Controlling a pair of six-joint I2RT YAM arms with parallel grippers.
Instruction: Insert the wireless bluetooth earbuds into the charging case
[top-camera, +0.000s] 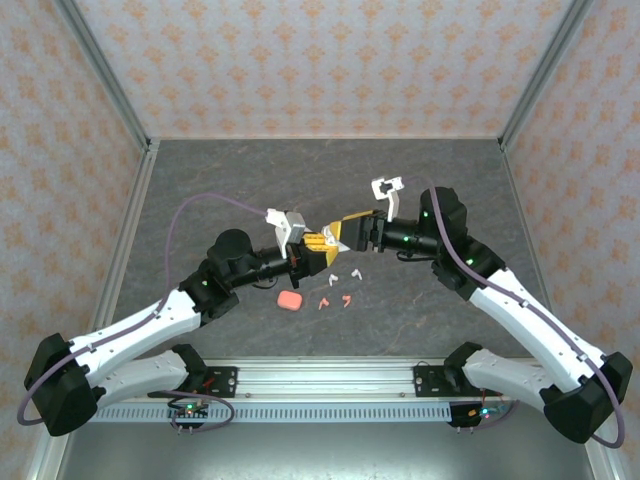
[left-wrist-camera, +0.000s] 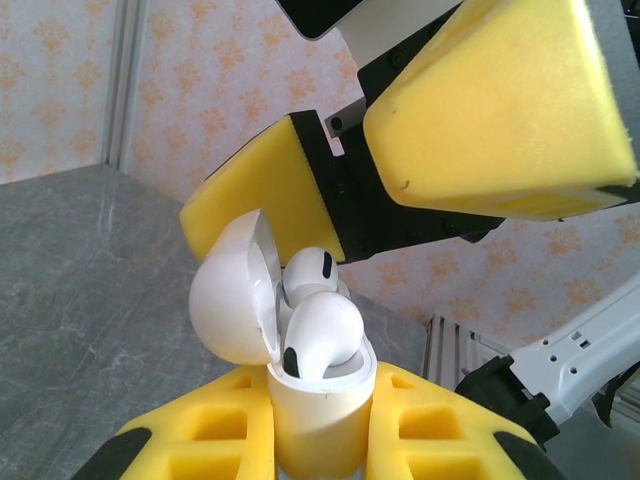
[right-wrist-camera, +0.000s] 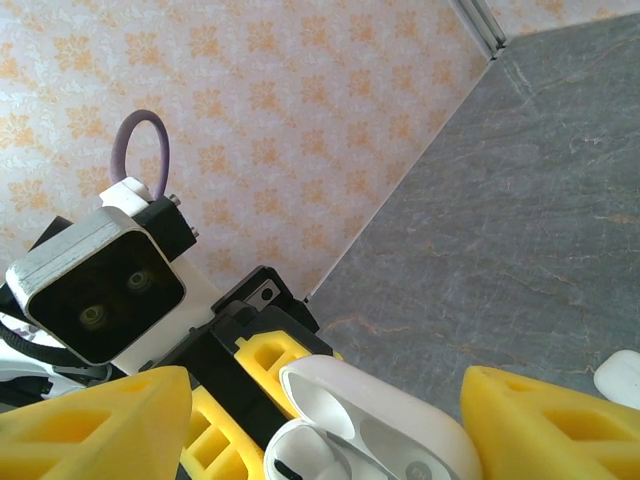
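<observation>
White charging case (left-wrist-camera: 312, 405) clenched upright between the yellow left fingers (left-wrist-camera: 440, 430), held above the desk, lid tipped open to one side, two white earbuds (left-wrist-camera: 322, 335) seated side by side in its top. Yellow right fingers (left-wrist-camera: 500, 110) spread apart and empty, hovering close on either side of the open lid. Down on the grey desk (top-camera: 450, 180), below the case: loose white earbuds (top-camera: 329, 272), coral-pink earbuds (top-camera: 324, 302), and just beside those a coral-pink case (top-camera: 290, 301).
</observation>
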